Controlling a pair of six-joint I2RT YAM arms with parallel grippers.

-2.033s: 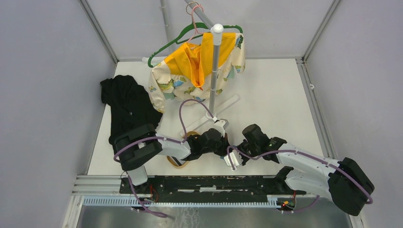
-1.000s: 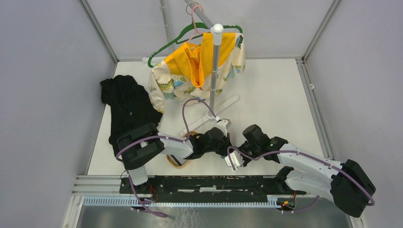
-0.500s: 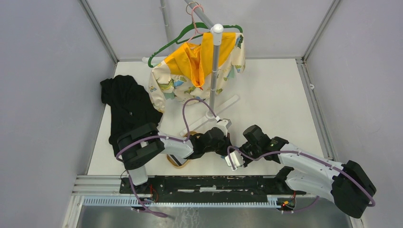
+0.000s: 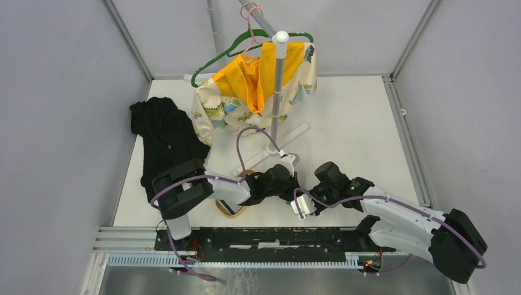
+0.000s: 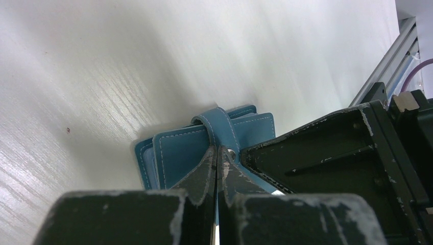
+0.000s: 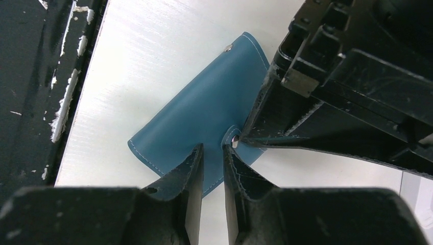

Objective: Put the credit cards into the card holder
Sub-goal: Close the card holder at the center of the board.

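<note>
Card holder (image 5: 178, 153) of teal-blue leather is seen lying on the white table (image 5: 102, 76), close to the front edge, where the two wrists are brought together. Its narrow tab (image 5: 220, 125) is bent over the edge of the holder and is pinched by the left gripper (image 5: 217, 153), whose jaws are pressed together on it with no gap (the small metal snap is seen just beside the fingertips). In the right wrist view the outer face of the holder is shown flat on the table, with one corner near the black rail (image 6: 46, 76). The right gripper (image 6: 212, 153) is placed over the near edge of the holder. Its jaws are a little apart, with only a narrow slit between them. Nothing is seen clamped in them, and whether the fingertips touch the leather cannot be told. A tan wooden tray (image 4: 228, 212) is partly covered by the left arm.
</note>
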